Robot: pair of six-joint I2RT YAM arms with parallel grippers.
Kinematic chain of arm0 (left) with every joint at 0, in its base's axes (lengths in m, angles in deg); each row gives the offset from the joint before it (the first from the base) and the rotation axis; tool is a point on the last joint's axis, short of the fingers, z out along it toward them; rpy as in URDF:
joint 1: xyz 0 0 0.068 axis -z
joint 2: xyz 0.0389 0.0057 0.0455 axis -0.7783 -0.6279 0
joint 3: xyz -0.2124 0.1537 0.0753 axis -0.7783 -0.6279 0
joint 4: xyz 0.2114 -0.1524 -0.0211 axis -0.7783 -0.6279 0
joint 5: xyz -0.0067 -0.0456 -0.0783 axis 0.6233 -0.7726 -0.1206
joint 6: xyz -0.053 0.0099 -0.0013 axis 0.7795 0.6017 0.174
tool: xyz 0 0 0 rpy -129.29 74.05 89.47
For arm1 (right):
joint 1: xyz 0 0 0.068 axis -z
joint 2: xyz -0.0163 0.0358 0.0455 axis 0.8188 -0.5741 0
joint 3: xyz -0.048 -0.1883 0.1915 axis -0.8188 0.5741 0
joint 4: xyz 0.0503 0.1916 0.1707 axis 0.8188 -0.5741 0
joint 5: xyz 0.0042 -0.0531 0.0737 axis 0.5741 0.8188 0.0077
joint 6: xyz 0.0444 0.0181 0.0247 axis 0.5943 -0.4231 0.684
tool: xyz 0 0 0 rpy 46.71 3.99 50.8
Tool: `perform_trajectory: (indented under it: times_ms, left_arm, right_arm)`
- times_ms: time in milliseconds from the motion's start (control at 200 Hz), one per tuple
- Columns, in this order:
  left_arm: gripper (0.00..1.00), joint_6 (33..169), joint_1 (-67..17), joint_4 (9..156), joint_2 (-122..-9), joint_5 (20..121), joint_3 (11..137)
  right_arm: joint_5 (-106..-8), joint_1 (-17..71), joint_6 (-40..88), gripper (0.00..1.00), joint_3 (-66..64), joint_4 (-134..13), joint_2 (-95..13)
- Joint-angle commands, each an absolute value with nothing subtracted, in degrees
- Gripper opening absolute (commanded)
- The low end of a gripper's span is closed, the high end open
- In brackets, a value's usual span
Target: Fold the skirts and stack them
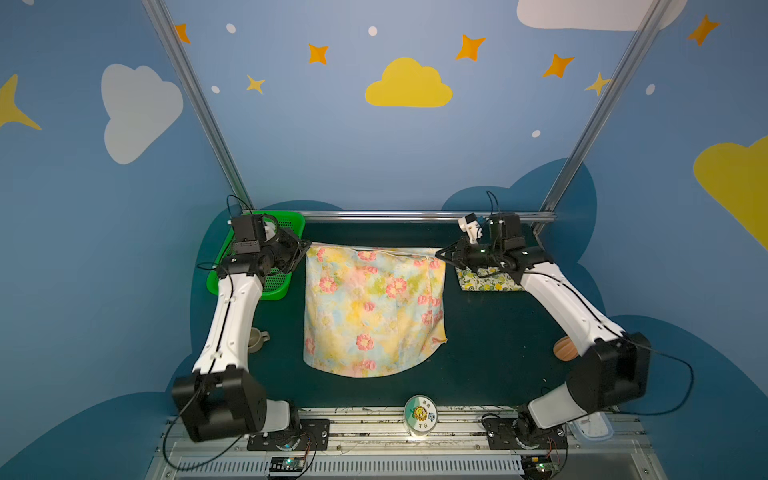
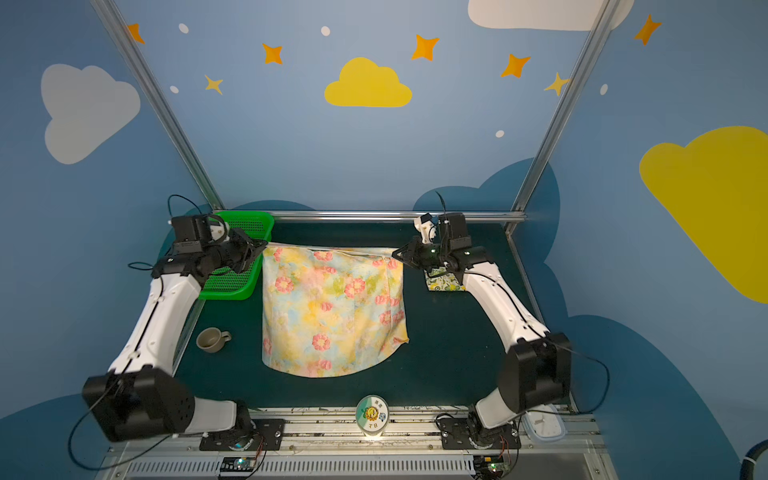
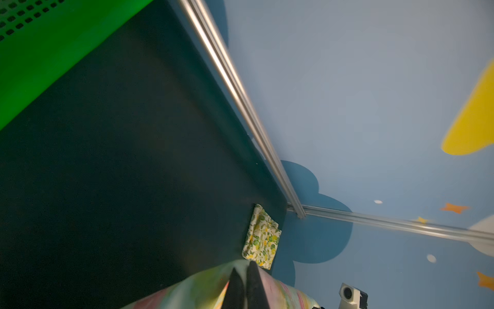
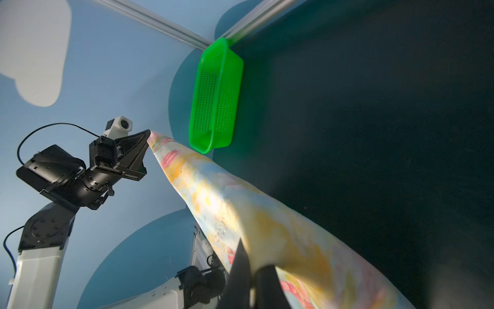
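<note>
The pale yellow skirt with pink flowers (image 1: 374,307) (image 2: 332,307) hangs spread over the middle of the dark mat, stretched by its two upper corners. My left gripper (image 1: 307,245) (image 2: 266,246) (image 3: 243,266) is shut on the left corner. My right gripper (image 1: 439,251) (image 2: 395,252) (image 4: 252,256) is shut on the right corner. In the right wrist view the cloth (image 4: 240,208) runs taut from my jaws to the left gripper (image 4: 148,133). The lemon-print skirt (image 1: 486,282) (image 2: 444,282) (image 3: 262,236) lies folded at the back right, partly under the right arm.
A green mesh basket (image 1: 286,232) (image 2: 232,282) (image 4: 216,93) stands at the back left under the left arm. A grey cup (image 2: 212,340) sits front left, a ribbed orange thing (image 1: 563,348) front right. A round tin (image 1: 419,413) and a clear box (image 2: 544,428) lie on the front rail.
</note>
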State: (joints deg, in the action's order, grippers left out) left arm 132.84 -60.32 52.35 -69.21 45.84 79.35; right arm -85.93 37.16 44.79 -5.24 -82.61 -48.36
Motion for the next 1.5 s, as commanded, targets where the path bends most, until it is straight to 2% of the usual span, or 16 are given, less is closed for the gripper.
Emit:
perform_trajectory:
  times_ms: [0, 85, 160, 240, 375, 516, 646, 731, 826, 926, 1146, 1492]
  left_arm:
    - [0.04, 132.87, -60.56, 59.57, -77.78, 48.16, 79.61]
    - [0.06, 131.81, -60.07, 62.14, -83.57, 49.13, 80.74]
    - [0.36, 132.03, -59.96, 64.48, -85.76, 50.75, 81.36]
    - [0.53, 133.06, -59.85, 67.57, -85.18, 51.86, 81.09]
    - [0.55, 131.06, -57.44, 66.71, -81.3, 54.76, 81.77]
    - [0.55, 127.12, -49.01, 62.76, -78.04, 58.85, 82.58]
    - [0.52, 127.66, -38.8, 64.06, -79.86, 57.47, 82.95]
    - [0.5, 129.41, -33.71, 65.9, -83.59, 56.13, 84.17]
    - [0.49, 130.86, -29.21, 68.0, -89.26, 54.64, 86.46]
    - [0.46, 132.1, -25.33, 70.1, -95.38, 53.83, 89.28]
    - [0.44, 135.1, -19.81, 72.66, -106.12, 52.47, 94.55]
    - [0.43, 136.96, -19.18, 74.04, -113.9, 53.89, 97.18]
  right_arm:
    - [-88.05, 38.51, 47.42, 0.0, -9.77, -76.49, -59.29]
    - [-89.34, 38.48, 46.77, 0.01, -18.07, -78.66, -69.5]
    - [-88.68, 38.53, 44.9, 0.3, -25.29, -81.59, -75.97]
    - [-85.13, 38.33, 41.86, 0.4, -29.22, -84.58, -78.23]
    - [-79.6, 38.11, 38.42, 0.45, -25.31, -86.91, -73.44]
    - [-75.36, 37.03, 36.91, 0.45, -12.35, -86.52, -63.42]
    - [-71.7, 34.26, 35.01, 0.41, -1.81, -88.99, -55.23]
    - [-72.11, 32.82, 35.03, 0.3, 2.92, -91.62, -51.69]
    - [-71.53, 31.24, 35.16, 0.11, 7.1, -93.84, -49.55]
    - [-71.97, 29.67, 35.09, 0.04, 11.2, -93.62, -48.88]
    - [-72.19, 28.89, 34.9, 0.01, 17.53, -92.89, -48.46]
    - [-69.94, 27.98, 35.03, 0.0, 21.06, -93.14, -49.41]
